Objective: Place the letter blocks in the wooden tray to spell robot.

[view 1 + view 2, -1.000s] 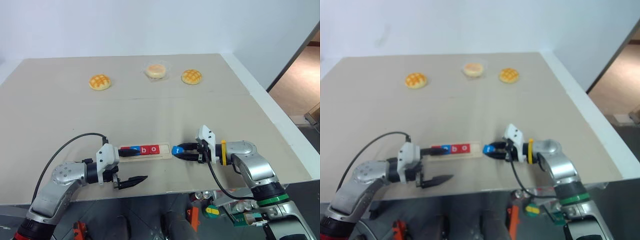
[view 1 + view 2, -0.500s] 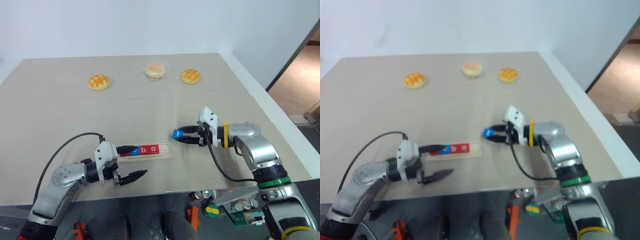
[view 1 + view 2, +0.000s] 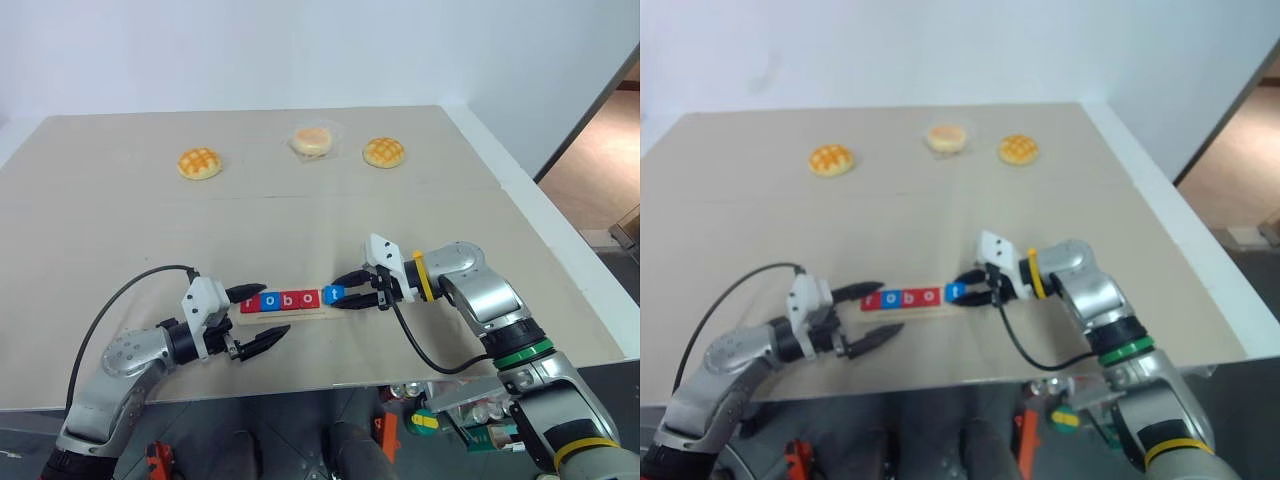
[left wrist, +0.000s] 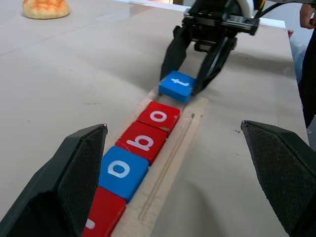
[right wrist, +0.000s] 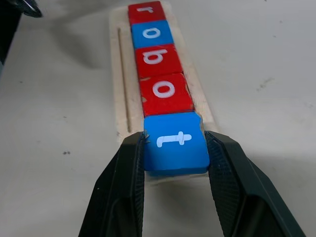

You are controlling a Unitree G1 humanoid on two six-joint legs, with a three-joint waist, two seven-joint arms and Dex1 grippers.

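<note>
Five letter blocks show, three red and two blue, and all five sit in one line at the wooden tray point(image 5: 120, 79) near the front edge of the tabletop point(image 3: 300, 220). Four of them lie flat in the tray, touching edge to edge: a red r point(image 5: 145, 11), a blue o point(image 5: 151, 32), a red b point(image 5: 157, 57) and a red o point(image 5: 165, 91). The fifth, a blue t point(image 5: 174, 140), sits at the tray's right end just beside the red o and is pinched by its two side edges between the fingers of the right hand point(image 3: 346, 293); whether it rests on the wood or hangs just above it cannot be told. The left hand point(image 3: 255, 318) stands wide and holds nothing, with one finger beyond the tray's left end and the other on the near side, so the red r end lies between them without touching either. Three round golden buns lie far back on the tabletop, well apart from the tray: one bun point(image 3: 199, 163) on the left, a wrapped bun point(image 3: 313, 141) in the middle inside clear plastic, and a third bun point(image 3: 383, 152) to the right.
</note>
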